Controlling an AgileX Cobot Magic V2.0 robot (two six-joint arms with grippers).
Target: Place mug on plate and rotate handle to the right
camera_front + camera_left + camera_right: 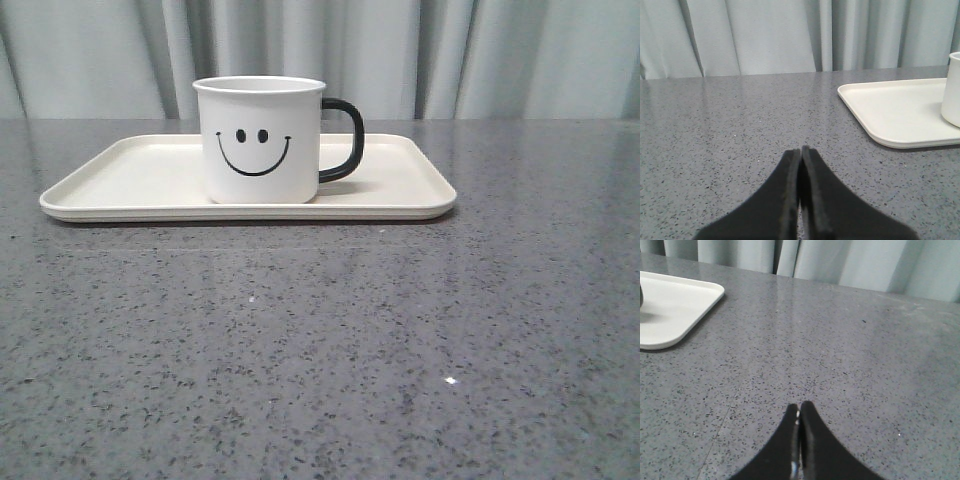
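- The left gripper (800, 150) is closed tight, its two black fingers pressed together with nothing between them. It sits low over the grey table (320, 340).
- The plate (890, 107) lies ahead of this gripper and off to its right side, well apart from it. A bit of the white mug (952, 90) shows at the edge of the left wrist view, standing on the plate.
- In the front view, the mug (260, 140) stands upright on the plate (120, 180), near the middle. Its smiley face looks at the camera.
- The black handle (345, 140) sticks out to the right.
- The right gripper (799, 410) is also closed tight and holds nothing. The plate's corner (670, 310) is ahead of it and off to its left side, well apart.
- Neither gripper touches the mug or the plate.
- The table is grey stone with dark speckles and a little shine.
- Pale grey curtains (450, 55) hang behind the table.
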